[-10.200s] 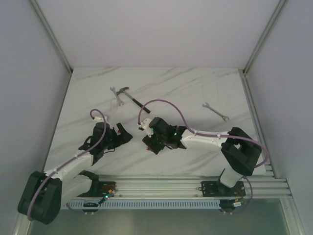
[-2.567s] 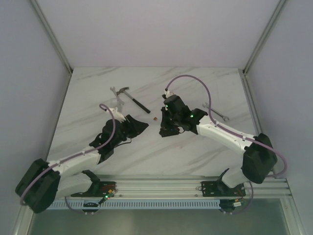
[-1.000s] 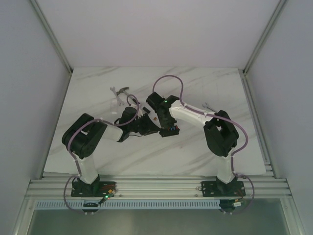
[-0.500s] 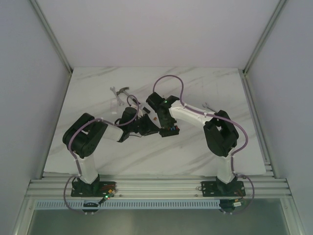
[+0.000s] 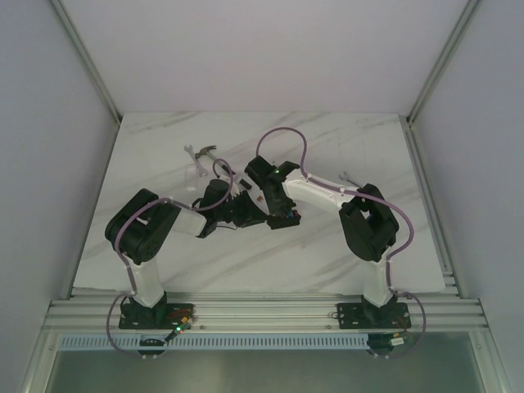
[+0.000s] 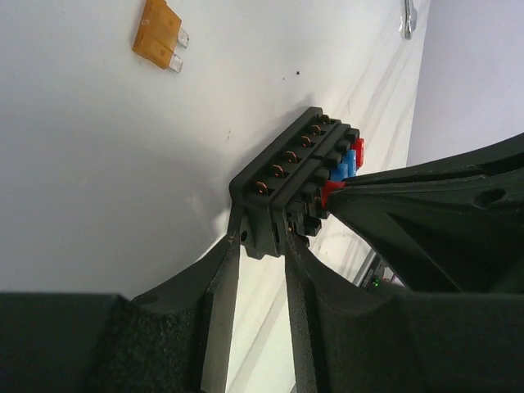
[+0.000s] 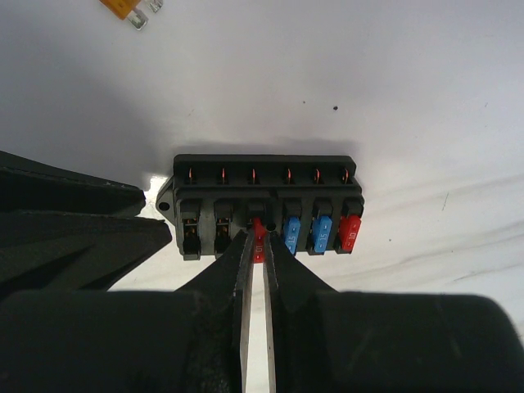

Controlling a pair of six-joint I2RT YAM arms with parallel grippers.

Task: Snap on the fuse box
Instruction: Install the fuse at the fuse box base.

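The fuse box [image 7: 266, 192] is a black block lying on the white table, with two blue fuses [image 7: 306, 233] and two red ones [image 7: 350, 231] seated in its row. My left gripper [image 6: 262, 237] is shut on one end of the fuse box [image 6: 291, 184]. My right gripper [image 7: 259, 243] is shut on a small red fuse [image 7: 259, 233] that stands in the third slot. From above, both grippers meet at the fuse box [image 5: 284, 218] in the middle of the table, left gripper [image 5: 260, 214] against right gripper [image 5: 281, 214].
A loose orange fuse [image 6: 160, 37] lies on the table just beyond the box. A hammer [image 5: 219, 160] and a small wrench [image 5: 193, 155] lie at the back left. Another wrench [image 5: 345, 175] shows partly behind the right arm.
Since the earliest frames both arms have come together at the middle of the table. Over the last second nothing has visibly moved.
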